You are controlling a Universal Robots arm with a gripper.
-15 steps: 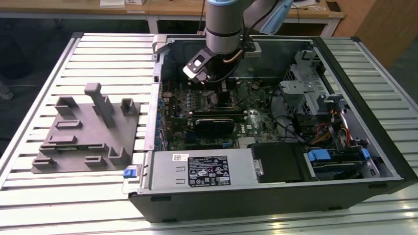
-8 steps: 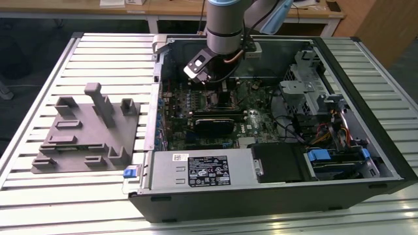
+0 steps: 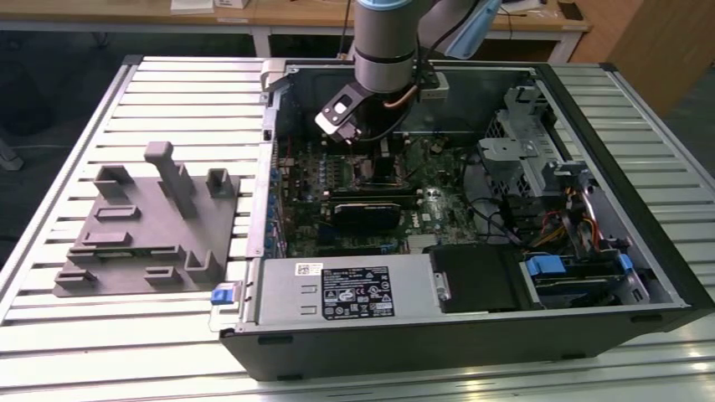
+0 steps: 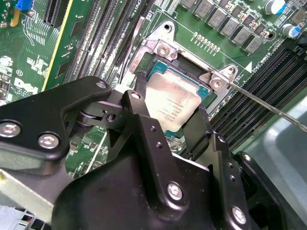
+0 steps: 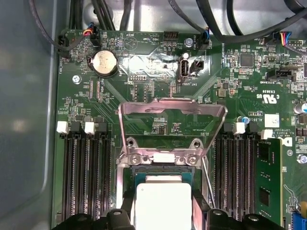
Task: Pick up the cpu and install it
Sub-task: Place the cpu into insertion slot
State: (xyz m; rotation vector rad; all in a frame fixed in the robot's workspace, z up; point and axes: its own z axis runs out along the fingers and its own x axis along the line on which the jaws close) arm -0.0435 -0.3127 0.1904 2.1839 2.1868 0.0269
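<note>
The gripper (image 3: 363,146) hung low inside the open computer case (image 3: 470,335), over the far part of the green motherboard (image 5: 230,91). In both wrist views its black fingers (image 4: 139,96) (image 5: 128,208) were drawn in narrow against two opposite edges of the cpu (image 4: 172,100) (image 5: 163,203), one finger on each side, so the chip sat clasped between them.

The cpu lay flat at the socket (image 5: 163,170), its silver-grey metal top facing up toward the cameras and faint lines of print showing on it. Being square, it had no long axis to speak of. Its edges ran parallel to the socket's frame and to the memory slots (image 5: 86,177) flanking it on both sides. Whether it was fully seated or just above the contacts could not be told.

The metal load plate (image 5: 172,105) stood swung open beyond the socket, and the thin wire lever (image 4: 268,105) angled away across the board.

In the exterior view, an upright memory module stood on the board nearer the camera than the gripper. A grey plastic fixture (image 3: 134,243) rested on the slatted table (image 3: 167,92) at the exterior view's left — close beside the case.
</note>
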